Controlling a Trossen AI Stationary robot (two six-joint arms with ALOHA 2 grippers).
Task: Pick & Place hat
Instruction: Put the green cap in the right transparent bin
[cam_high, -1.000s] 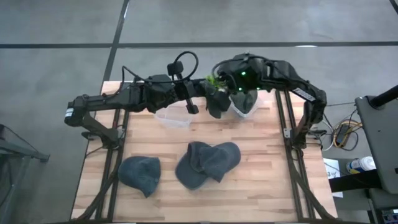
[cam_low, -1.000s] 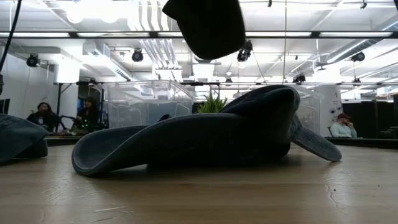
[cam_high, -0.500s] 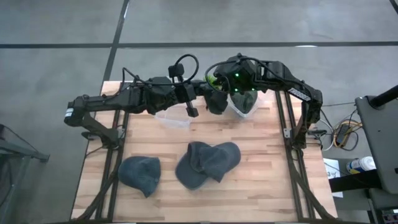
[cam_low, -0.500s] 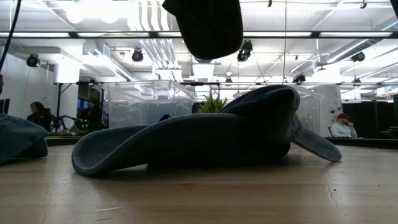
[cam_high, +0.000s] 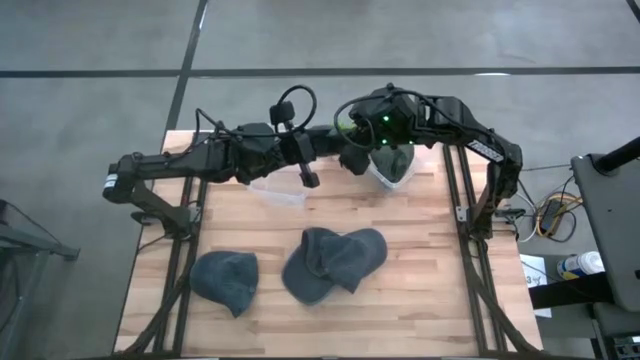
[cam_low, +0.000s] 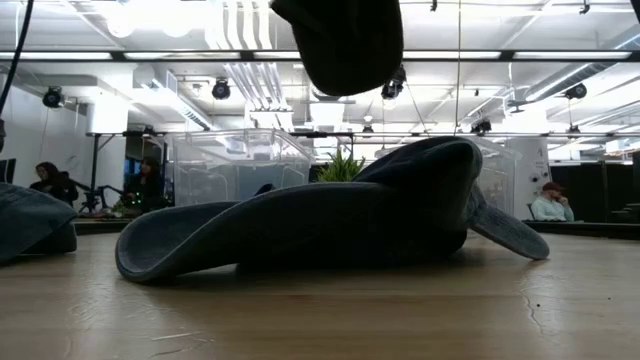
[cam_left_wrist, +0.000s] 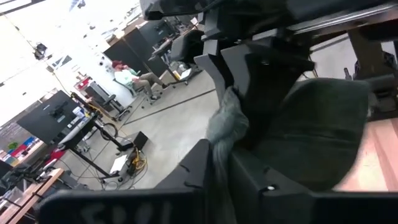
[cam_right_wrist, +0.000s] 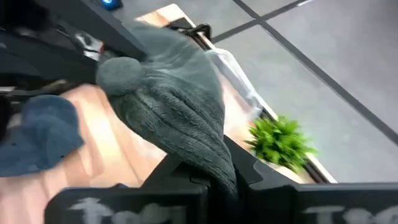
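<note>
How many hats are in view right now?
5: a grey knit hat held up between both arms, two dark grey caps piled mid-table, a blue-grey cap to their left, a hat in the clear bin at the back right.

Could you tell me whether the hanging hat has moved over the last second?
Yes. In the low view the hanging hat has drifted slightly rightward relative to the caps resting on the table.

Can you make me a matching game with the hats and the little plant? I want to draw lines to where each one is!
Things:
1. knitted hat
2. cap
3. pile of hats
4. green plant

Places:
A. alone near the table's front left
B. held up in the air between the two arms
C. middle of the table
D. at the table's back edge

Pairs: 1-B, 2-A, 3-C, 4-D
</note>
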